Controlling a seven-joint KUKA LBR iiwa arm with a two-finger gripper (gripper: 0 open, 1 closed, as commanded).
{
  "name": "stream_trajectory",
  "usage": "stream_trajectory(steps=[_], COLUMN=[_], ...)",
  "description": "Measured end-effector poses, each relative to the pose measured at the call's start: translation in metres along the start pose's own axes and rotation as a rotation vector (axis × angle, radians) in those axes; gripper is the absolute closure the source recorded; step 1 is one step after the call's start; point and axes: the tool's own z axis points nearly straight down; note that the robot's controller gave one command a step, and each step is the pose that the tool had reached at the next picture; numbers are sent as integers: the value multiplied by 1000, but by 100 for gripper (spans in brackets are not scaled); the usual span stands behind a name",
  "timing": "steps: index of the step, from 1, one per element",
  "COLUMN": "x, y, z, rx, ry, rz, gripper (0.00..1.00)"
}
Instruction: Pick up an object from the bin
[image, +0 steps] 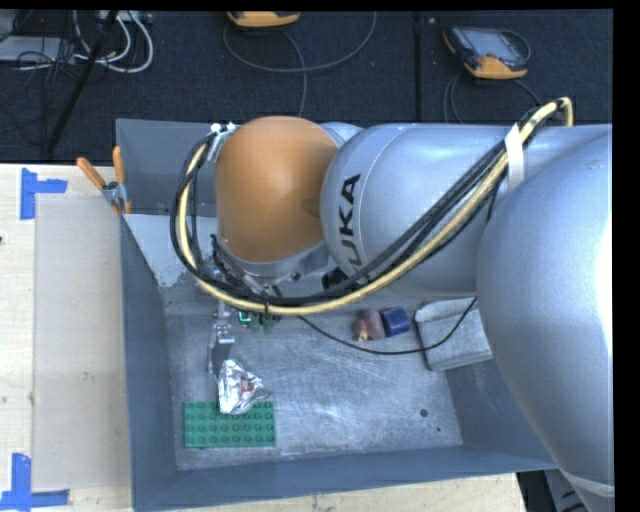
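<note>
Toward the near-left corner of the bin (146, 385), a crumpled foil wad (238, 388) rests on a green studded plate (228, 428), just beneath the gripper (220, 345); whether the gripper is open or closed cannot be told.

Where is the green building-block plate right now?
In the camera view, the green plate lies flat on the floor of the bin at lower left, with a crumpled foil scrap at its upper edge.

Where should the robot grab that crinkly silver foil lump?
Across the raised middle of the crumpled foil wad, coming straight down from above. It lies low, its lower end resting on the flat green studded plate, so a sideways approach would probably snag.
</note>
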Motion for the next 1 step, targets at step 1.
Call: stream_trajectory(steps=[1], x=[25], y=[-58], z=[118], rx=[-4], ry=[-14], rz=[-784], gripper=[0])
